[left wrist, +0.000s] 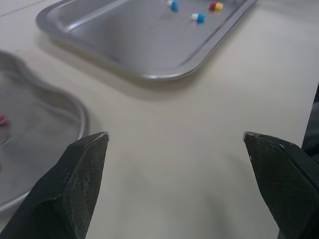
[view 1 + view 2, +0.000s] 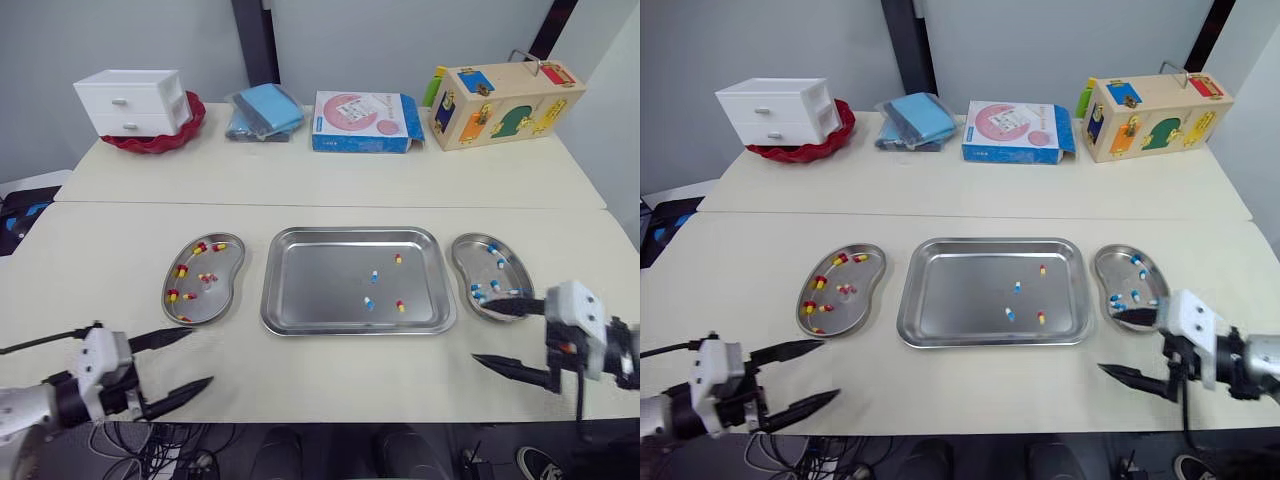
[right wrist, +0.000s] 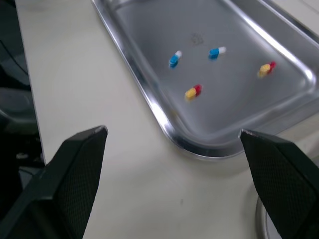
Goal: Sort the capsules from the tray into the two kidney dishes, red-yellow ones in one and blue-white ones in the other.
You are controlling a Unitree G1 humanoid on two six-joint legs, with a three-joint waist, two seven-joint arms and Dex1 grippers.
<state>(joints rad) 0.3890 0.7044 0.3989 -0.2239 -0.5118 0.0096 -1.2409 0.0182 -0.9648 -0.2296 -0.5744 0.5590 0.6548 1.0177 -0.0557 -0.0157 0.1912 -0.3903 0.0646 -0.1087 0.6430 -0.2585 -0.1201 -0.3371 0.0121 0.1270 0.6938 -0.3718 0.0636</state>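
Four capsules lie loose in the right half of the steel tray (image 2: 310, 285): a blue-white capsule (image 2: 375, 276) and a red-yellow capsule (image 2: 397, 259) toward the far side, and a second blue-white one (image 2: 368, 302) and a second red-yellow one (image 2: 400, 306) nearer the front rim, all apart from one another. The tray sits at the middle of the pale table (image 2: 120, 240), between the two kidney dishes. The left kidney dish (image 2: 233, 280), just beside the tray's left edge, holds a scatter of red-yellow capsules; the right kidney dish (image 2: 461, 262), just beside the tray's right edge, holds several blue-white ones. The left gripper (image 2: 200, 357) hovers above the table near the front edge, in front of the left dish, its two black fingers spread wide and holding nothing. The right gripper (image 2: 480, 330) hangs at the front right, also released and empty, its fingers pointing toward the tray's near right corner, with one finger showing over the near end of the right dish. Along the far side of the table stand a white drawer unit (image 2: 133, 101) on a red dish (image 2: 192, 125), a blue packet (image 2: 265, 110), a blue-and-pink box (image 2: 360, 121) and a wooden activity box (image 2: 505, 103).
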